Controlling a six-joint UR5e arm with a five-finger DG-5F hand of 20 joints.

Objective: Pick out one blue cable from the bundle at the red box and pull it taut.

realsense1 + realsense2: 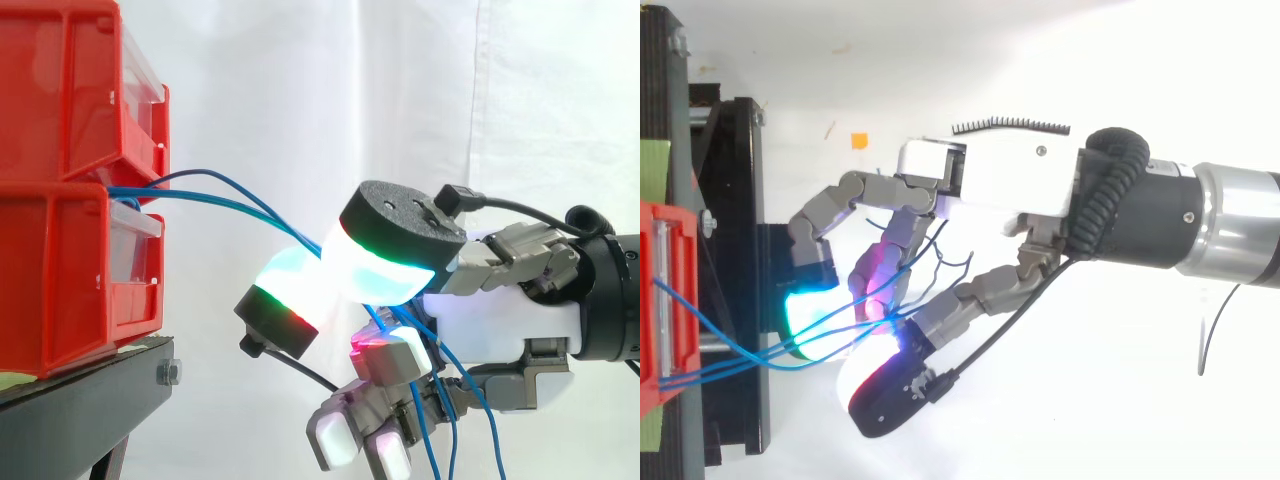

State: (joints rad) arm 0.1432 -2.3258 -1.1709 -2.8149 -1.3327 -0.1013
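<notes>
As blue cables (222, 203) run fr red bins (60, 270) | hand (1010, 175) clamped on them — cables bowed

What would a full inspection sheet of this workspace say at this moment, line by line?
surface: black stand carrying two stacked red bins.
job's things: blue cables coming out between the bins.
clutter: small orange mark beside the stand.
fingers: hand curled round the blue cables, glowing pads pinching them.
cables: several blue strands, gently curved, not taut; loose lengths hang below the hand.
surroundings: white curtain.
</notes>
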